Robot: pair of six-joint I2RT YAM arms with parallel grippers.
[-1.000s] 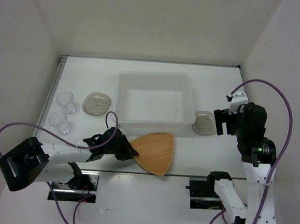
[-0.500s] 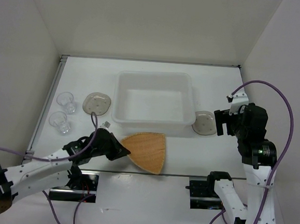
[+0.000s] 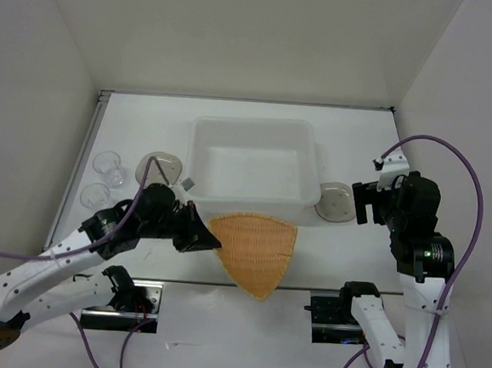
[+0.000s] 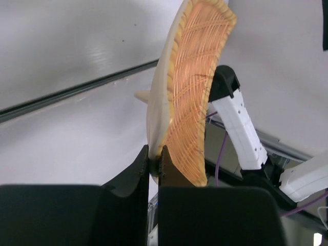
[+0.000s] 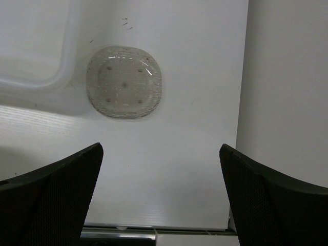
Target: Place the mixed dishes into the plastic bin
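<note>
While left gripper pinches plate corner, tip points nearward; right gripper gapes.

Bright even light, soft shadows, sharp

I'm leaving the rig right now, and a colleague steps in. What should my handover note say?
Left gripper shut on the tan plate by its edge; plate lifted and tilted at the near side of the bin.
Right gripper open, empty, above the right saucer beside the bin.
Left saucer and two cups sit on the table, left of the bin.
Done: nothing in the bin.
Left: all five dishes.
</note>
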